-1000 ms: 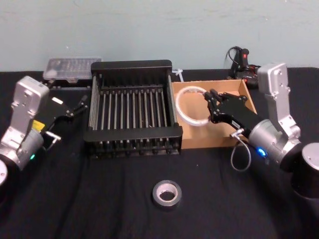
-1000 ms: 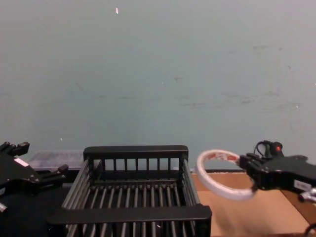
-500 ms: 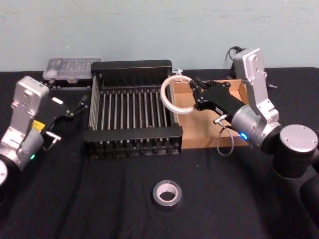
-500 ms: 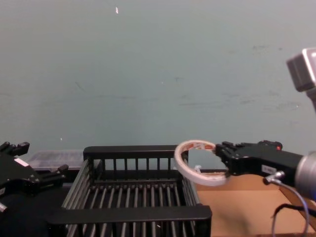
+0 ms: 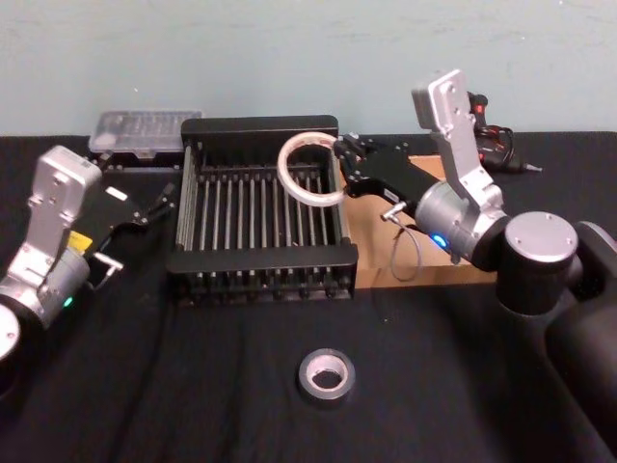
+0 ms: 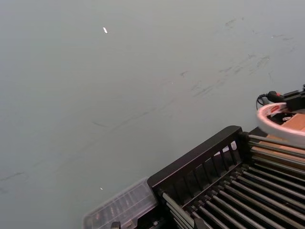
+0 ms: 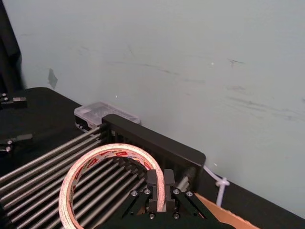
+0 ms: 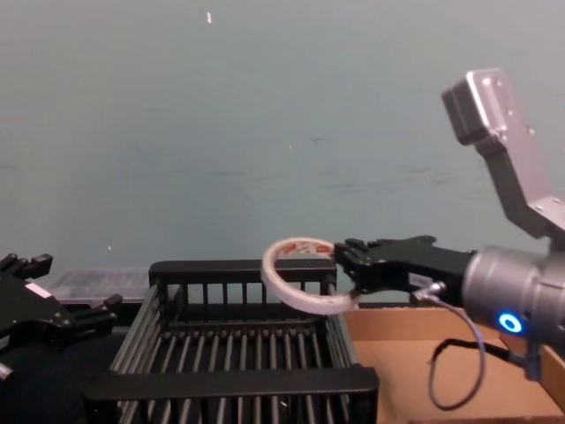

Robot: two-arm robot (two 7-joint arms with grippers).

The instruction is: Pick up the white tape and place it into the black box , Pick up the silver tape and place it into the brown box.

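Placing step: white tape (image 5: 310,169) should be lowered level, clear of the rim, before release.
Right hand (image 5: 339,166): clamped on the roll's edge; roll is held above the black box (image 5: 260,258), right side.
Silver tape (image 5: 325,375): on the table, near edge.
Left hand (image 5: 145,209): parked left, fingers apart.

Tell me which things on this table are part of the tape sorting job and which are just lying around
Part of the job:
white tape, held by the right gripper over the black box
silver tape, on the black cloth near the front
brown box, right of the black box

Just lying about:
clear plastic case left of the black box
white zip tie
left gripper, idle at the left
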